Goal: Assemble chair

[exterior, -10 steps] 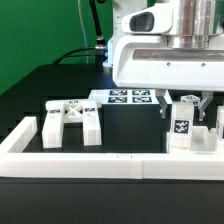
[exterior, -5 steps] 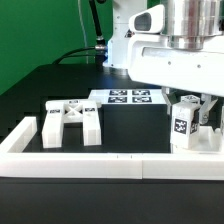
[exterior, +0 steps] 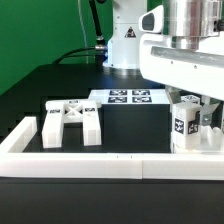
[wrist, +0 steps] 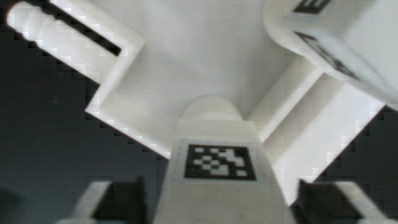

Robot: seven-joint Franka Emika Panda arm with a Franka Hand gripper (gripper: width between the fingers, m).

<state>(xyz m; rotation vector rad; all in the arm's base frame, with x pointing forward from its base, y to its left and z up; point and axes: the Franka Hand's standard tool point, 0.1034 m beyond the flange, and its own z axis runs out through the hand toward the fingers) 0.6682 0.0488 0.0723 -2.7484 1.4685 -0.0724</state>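
**CLAW STATUS AND PART POSITIONS: CHAIR ASSEMBLY**

**Claw.** The claw (wrist: 221,203) hangs straight down over the near part of the counter (exterior: 130,125), on the exterior view's right. Its two fingers (wrist: 114,203) stand one on each side of an upright tagged block (exterior: 182,124). In the wrist view a thin dark gap shows between each finger and the block's sides. The claw is at a narrow setting, parted around the block and not clamped on it.

**Upright tagged block.** This chair part is white and taller than it is wide. A black-and-white square tag shows on it in both views. It stands on the counter just behind the border wall (exterior: 100,160). More white chair pieces (exterior: 207,138) sit right behind it, toward the exterior view's right. They are partly hidden, so contact with the block cannot be confirmed.

**Flat panel.** The wrist view shows a broad white panel (wrist: 196,85) beyond the block; the picture is clear enough to show its raised walls.

**Cross-braced frame.** The frame (exterior: 72,120) lies near, on the exterior view's left, just inside the corner of the border wall and well apart from the block.

**Marker board.** The marker board (exterior: 126,97) lies flat on the counter, farther back — between the frame and the block as seen across the scene.
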